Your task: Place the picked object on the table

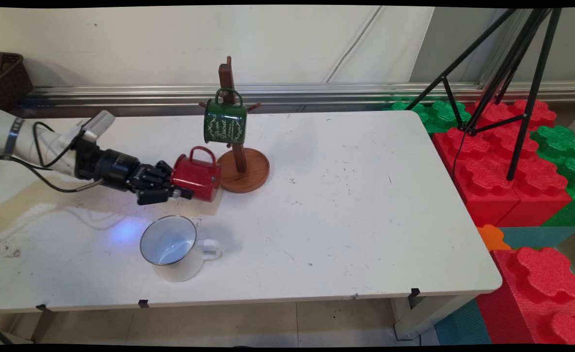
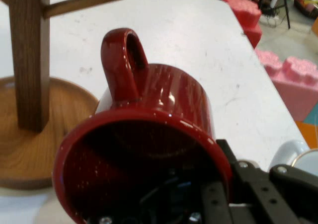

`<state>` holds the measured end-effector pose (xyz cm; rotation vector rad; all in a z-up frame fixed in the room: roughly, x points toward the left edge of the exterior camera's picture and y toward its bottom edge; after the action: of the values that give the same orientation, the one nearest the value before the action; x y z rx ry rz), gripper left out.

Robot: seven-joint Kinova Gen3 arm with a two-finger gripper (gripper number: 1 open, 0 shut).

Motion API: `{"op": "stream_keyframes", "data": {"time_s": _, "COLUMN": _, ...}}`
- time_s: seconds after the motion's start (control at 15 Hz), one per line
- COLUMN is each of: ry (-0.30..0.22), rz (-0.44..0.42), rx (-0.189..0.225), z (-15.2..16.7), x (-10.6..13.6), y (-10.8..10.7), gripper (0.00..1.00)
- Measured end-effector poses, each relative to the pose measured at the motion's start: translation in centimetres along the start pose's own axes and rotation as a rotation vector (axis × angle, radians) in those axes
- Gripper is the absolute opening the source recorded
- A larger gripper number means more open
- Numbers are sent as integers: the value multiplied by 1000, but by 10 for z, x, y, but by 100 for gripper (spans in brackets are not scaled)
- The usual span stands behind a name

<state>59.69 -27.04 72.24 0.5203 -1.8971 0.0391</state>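
Note:
My gripper is shut on the rim of a red mug, which lies on its side with its handle up, low over the white table. In the hand view the red mug opens toward the camera; one finger is inside it and the other is outside on the right, at my gripper. Just right of the mug stands a wooden mug tree, with a green mug hanging on a peg. The mug tree's post rises at the hand view's left. A white mug stands upright in front of the gripper.
Big red and green foam blocks lie off the table's right edge, with a black tripod on them. A dark basket sits at the back left. The white mug's edge shows at the hand view's right.

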Motion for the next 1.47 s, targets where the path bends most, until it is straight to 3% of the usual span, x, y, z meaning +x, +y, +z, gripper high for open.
{"op": "stream_keyframes", "data": {"time_s": 0.87, "ry": -161, "rz": 94, "rx": 88, "z": -87, "x": 11, "y": 31, "gripper": 0}}
{"op": "stream_keyframes", "data": {"time_s": 1.47, "ry": -282, "rz": 126, "rx": 123, "z": -132, "x": 24, "y": 59, "gripper": 0}}
